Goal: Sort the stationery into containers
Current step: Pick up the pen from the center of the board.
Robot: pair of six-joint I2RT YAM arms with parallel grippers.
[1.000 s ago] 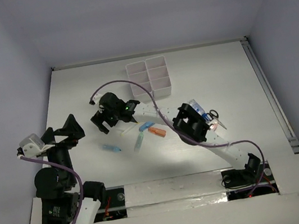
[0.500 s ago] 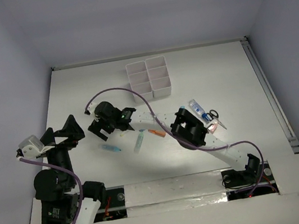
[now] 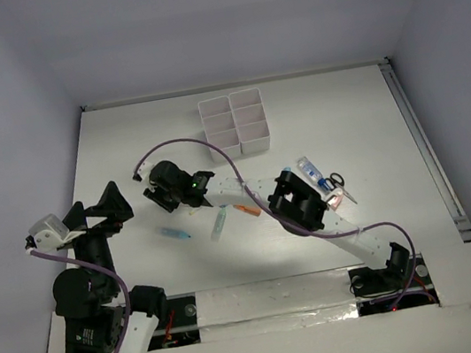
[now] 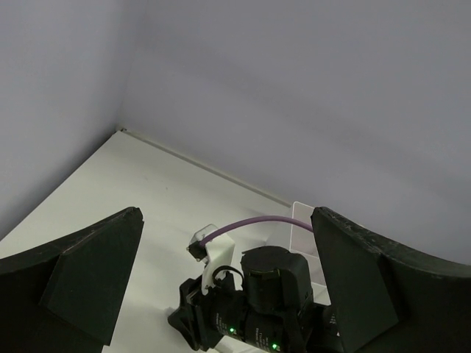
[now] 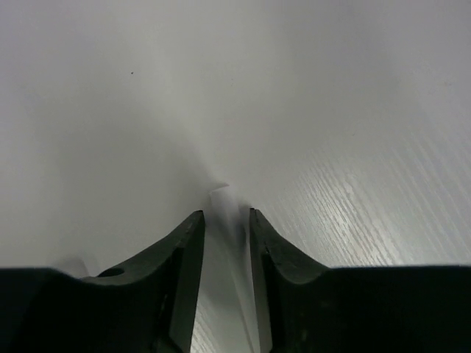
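Note:
My right gripper (image 3: 161, 198) is low over the table left of the markers. In the right wrist view its jaws (image 5: 224, 224) have narrowed around a thin white pen (image 5: 223, 200) that lies on the table. The pen sits against the right finger, with a slim gap on the left. A blue marker (image 3: 176, 233), a pale-green marker (image 3: 218, 224) and an orange marker (image 3: 248, 209) lie near the front. The white six-compartment containers (image 3: 234, 125) stand at the back. My left gripper (image 3: 97, 209) hangs wide open and empty at the left, raised off the table.
A blue-labelled tube (image 3: 310, 169), black-handled scissors (image 3: 337, 183) and a small pink eraser (image 3: 336, 199) lie right of the right arm's elbow. A purple cable (image 3: 203, 141) arcs over the right arm near the containers. The left wrist view looks at the right wrist (image 4: 272, 294).
The right gripper has stayed low over the table, and its jaws have narrowed from wide open to either side of the white pen. The left arm is still.

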